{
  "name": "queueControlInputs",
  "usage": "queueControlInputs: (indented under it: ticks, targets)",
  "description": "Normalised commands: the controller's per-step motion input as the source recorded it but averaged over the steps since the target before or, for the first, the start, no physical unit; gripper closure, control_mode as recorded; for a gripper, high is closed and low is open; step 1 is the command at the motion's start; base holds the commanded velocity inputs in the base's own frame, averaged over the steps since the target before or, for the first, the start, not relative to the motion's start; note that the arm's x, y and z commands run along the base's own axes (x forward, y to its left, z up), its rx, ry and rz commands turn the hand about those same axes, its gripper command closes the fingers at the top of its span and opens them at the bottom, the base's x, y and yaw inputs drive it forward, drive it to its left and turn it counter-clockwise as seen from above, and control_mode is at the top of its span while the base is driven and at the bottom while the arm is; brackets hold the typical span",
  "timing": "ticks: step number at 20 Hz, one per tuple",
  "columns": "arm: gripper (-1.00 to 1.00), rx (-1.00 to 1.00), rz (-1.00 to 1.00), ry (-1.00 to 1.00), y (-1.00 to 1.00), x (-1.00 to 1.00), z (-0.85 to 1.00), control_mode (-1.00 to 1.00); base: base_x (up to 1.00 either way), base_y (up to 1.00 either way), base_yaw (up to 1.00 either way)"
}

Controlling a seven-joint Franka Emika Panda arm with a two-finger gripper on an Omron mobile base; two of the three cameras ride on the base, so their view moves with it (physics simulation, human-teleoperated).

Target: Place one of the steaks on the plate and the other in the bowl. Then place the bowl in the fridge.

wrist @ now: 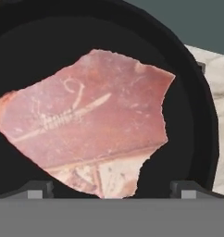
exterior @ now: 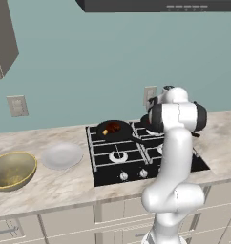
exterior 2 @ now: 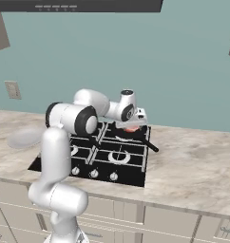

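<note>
Left base view: seared steak (exterior: 112, 127) in left pan (exterior: 113, 130) on stove (exterior: 136, 155); plate (exterior: 61, 155) and bowl (exterior: 12, 169) close together on counter. Right base view: gripper (exterior 2: 131, 126) low over right pan (exterior 2: 132, 132). Hand view: fingertips (wrist: 36, 189) spread wide, empty, straddling raw steak (wrist: 88, 125) — flat, thin. Risks: pads skidding over it, or pinching only an edge — slipping out on lift.

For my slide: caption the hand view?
Open gripper poised over the raw pink steak in a black frying pan.
</note>
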Motion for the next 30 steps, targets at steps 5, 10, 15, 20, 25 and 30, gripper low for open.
queueControlInputs:
  ticks: [5, 10, 15, 20, 25, 30]
  targets:
    - [-1.0, 0.0, -0.04, 0.0, -0.07, 0.14, -0.17, -1.0, 0.0, 0.0, 0.0]
    - [-1.0, 0.0, 0.0, 0.0, 0.0, 0.2, -0.12, -1.0, 0.0, 0.0, 0.0]
    - [-1.0, 0.0, 0.0, 0.0, -0.01, 0.0, -0.11, -1.0, 0.0, 0.0, 0.0]
    - [-1.0, 0.0, -0.03, 0.0, 0.0, 0.0, -0.21, -1.0, 0.0, 0.0, 0.0]
    - [1.0, 0.0, -0.04, 0.0, 0.0, 0.0, -0.27, -1.0, 0.0, 0.0, 0.0]
    - [1.0, 0.0, -0.01, 0.0, 0.0, 0.0, -0.1, -1.0, 0.0, 0.0, 0.0]
